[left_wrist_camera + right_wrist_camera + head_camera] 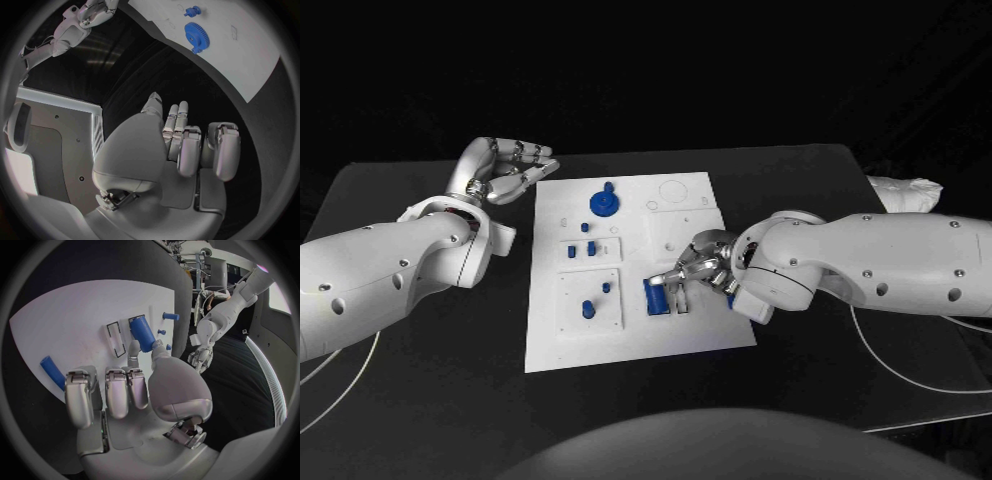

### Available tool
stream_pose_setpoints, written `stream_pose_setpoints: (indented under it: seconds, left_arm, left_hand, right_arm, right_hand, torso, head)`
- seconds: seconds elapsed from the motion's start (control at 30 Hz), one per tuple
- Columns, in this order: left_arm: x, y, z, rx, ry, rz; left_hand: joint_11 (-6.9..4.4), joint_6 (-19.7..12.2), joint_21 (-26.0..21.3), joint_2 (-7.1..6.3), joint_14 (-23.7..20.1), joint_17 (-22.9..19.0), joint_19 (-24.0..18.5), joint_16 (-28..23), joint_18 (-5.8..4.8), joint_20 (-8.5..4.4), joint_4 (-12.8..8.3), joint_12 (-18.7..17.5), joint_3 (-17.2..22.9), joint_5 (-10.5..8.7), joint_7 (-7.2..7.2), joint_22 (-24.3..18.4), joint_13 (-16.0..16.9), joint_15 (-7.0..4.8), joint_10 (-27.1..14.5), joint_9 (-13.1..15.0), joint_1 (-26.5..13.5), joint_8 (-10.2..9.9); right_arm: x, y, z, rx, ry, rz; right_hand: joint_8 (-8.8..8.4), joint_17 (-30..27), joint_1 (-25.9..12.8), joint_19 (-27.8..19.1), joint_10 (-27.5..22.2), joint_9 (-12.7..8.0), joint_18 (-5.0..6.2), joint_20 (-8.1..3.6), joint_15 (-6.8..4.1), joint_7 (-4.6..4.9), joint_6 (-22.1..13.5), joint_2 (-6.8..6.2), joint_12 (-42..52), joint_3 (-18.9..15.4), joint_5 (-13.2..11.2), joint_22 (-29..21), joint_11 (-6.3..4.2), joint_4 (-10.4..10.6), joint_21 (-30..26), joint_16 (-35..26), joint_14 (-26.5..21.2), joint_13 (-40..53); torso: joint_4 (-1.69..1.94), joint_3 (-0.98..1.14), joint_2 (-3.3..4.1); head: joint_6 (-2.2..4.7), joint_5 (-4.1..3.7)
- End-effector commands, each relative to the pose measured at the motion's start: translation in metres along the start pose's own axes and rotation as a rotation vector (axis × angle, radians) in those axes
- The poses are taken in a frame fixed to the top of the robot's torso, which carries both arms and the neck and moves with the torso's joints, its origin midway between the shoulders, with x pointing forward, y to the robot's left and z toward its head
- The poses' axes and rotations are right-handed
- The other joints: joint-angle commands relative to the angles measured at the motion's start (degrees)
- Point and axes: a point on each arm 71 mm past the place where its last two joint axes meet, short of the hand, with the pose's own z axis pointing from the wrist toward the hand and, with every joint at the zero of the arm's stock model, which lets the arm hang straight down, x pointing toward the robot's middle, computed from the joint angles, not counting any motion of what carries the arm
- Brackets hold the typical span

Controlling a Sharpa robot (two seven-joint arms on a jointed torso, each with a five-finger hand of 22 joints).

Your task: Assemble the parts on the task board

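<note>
One blue block [142,333] pinched by right hand [692,272] just right of board's [689,335] middle; seating probably next. Left hand [514,166] curled, empty, off left edge.

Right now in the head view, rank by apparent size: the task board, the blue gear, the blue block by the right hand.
1. task board
2. blue gear
3. blue block, partly covered by the right hand, so its rank against the gear is unsure.
</note>
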Motion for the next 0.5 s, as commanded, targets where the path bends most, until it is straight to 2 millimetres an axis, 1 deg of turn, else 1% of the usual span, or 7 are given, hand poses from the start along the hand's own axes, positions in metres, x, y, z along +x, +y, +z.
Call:
stream_pose_setpoints:
  seconds: [0.03,0.23,0.5]
  left_arm:
    - [0.0022,-0.0023,0.0008,0.014,0.015,-0.006]
    - [0.0025,-0.0024,0.001,0.014,0.016,-0.006]
    - [0.0024,-0.0023,0.0009,0.015,0.016,-0.006]
  left_hand:
    - [-0.17,0.26,0.14,0.66,6.06,15.06,6.13,0.15,-0.42,-0.1,0.0,0.06,-0.46,0.37,-0.04,15.1,0.0,-0.1,0.4,-0.07,-0.03,-0.21]
    - [-0.17,0.26,0.14,0.66,6.06,15.06,6.13,0.15,-0.42,-0.1,0.0,0.06,-0.46,0.37,-0.04,15.1,0.0,-0.1,0.4,-0.07,-0.03,-0.21]
    - [-0.17,0.26,0.14,0.66,6.06,15.06,6.13,0.15,-0.42,-0.1,0.0,0.06,-0.46,0.37,-0.04,15.1,0.0,-0.1,0.4,-0.07,-0.03,-0.21]
  right_arm:
    - [0.0007,-0.0017,0.0008,0.012,0.003,-0.012]
    - [-0.0012,-0.0023,0.0017,0.014,-0.008,-0.006]
    - [-0.0033,-0.0029,0.0026,0.012,-0.021,0.001]
  right_hand:
    - [0.18,15.07,0.55,6.0,5.99,0.31,-0.38,-0.22,-0.47,-0.08,-0.42,0.86,0.16,0.43,0.42,15.1,-0.37,-0.37,0.26,0.23,5.97,14.94]
    - [0.11,15.07,1.18,6.0,5.99,0.59,-0.38,-0.24,-0.49,-0.14,-0.49,1.36,0.16,0.88,0.6,15.1,-0.42,-0.69,0.26,0.23,5.97,14.94]
    - [0.05,15.07,1.24,6.0,5.99,0.64,-0.38,-0.24,-0.49,-0.13,-0.55,1.55,0.16,0.99,0.7,15.1,-0.43,-0.69,0.26,0.23,5.97,14.94]
  torso:
    - [0.02,-0.03,0.0]
    - [-0.02,-0.05,-0.08]
    - [0.03,0.0,-0.07]
  head:
    - [0.0,-0.05]
    - [0.0,-0.08]
    - [0.0,-0.06]
